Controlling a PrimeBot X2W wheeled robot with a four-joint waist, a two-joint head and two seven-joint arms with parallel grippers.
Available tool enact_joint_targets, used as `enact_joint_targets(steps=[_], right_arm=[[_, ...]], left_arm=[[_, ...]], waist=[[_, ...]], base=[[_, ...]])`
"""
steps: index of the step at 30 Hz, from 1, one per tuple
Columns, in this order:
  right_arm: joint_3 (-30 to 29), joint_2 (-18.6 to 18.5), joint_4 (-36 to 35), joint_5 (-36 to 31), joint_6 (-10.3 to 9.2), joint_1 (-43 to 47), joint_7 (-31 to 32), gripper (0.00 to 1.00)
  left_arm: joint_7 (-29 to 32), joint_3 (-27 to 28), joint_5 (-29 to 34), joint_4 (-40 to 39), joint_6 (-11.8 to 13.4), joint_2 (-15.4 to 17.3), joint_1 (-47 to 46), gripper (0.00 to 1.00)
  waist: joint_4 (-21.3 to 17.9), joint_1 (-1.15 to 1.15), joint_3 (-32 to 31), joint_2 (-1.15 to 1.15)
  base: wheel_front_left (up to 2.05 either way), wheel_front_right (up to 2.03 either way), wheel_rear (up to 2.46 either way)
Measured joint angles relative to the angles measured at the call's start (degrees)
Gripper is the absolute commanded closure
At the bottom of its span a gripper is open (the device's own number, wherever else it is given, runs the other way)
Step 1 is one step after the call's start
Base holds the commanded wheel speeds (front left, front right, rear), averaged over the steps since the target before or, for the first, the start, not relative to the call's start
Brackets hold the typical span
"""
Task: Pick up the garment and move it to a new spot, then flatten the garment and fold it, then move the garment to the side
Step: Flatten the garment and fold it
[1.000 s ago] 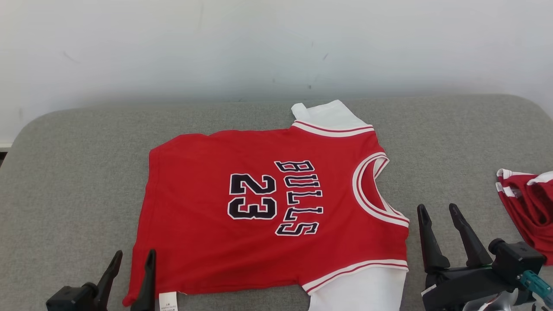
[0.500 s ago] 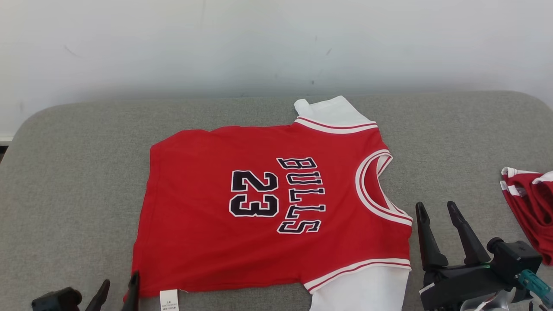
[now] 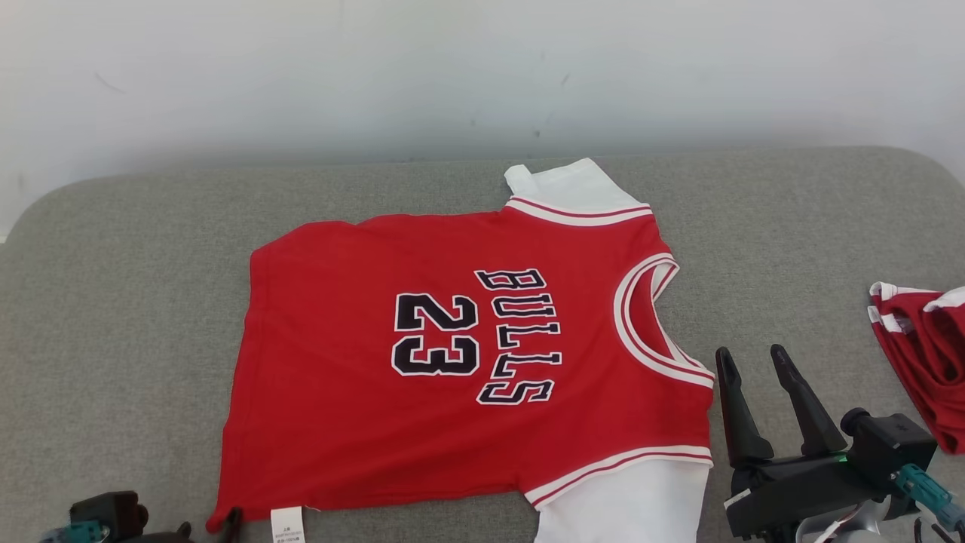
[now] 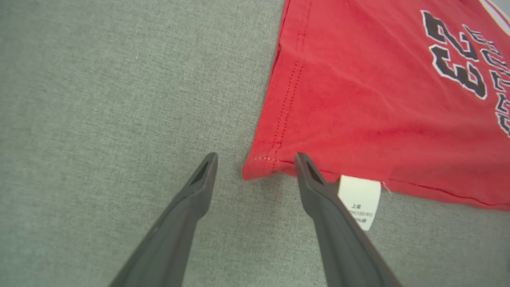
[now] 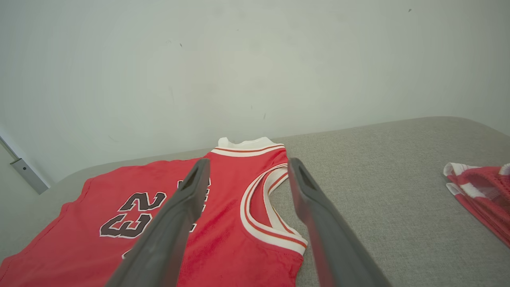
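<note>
A red jersey with "BULLS 23" lettering and white sleeves lies spread flat on the grey couch cushion, neck hole toward the right. My left gripper stands open just short of the jersey's near hem corner, which lies between its fingertips, a white care label beside the right finger. In the head view just part of the left gripper shows at the bottom edge. My right gripper stands open to the right of the collar, above the cushion; the right wrist view looks across the collar.
A second red-and-white garment lies bunched at the cushion's right edge, also seen as a red heap in the right wrist view. A pale wall rises behind the cushion. Bare cushion lies left of and beyond the jersey.
My left gripper has moved down toward the bottom edge of the head view, to the hem corner. The head camera has tilted slightly. The right gripper has barely moved.
</note>
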Motion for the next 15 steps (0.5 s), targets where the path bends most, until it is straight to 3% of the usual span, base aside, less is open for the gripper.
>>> enact_joint_targets(steps=[13, 14, 15], right_arm=[[0.24, -0.02, 0.85, -0.02, 0.47, -0.28, -0.32, 0.0], [0.25, -0.01, 0.89, -0.02, 0.47, -0.28, -0.33, 0.0], [0.23, -0.02, 0.92, -0.02, 0.47, -0.27, -0.33, 0.0]], left_arm=[[4.93, -0.66, 0.59, 2.21, 0.99, 0.69, -1.25, 0.0], [5.0, -0.66, 0.59, 2.21, 1.0, 0.69, -1.27, 0.03], [5.09, -0.7, 0.59, 2.22, 1.0, 0.69, -1.38, 0.18]], waist=[[-1.21, 0.0, 0.86, 0.0], [-1.25, 0.0, 0.96, 0.0], [-1.27, 0.0, 1.03, 0.0]], base=[[0.0, 0.0, 0.0], [0.0, 0.0, 0.0], [0.0, 0.0, 0.0]])
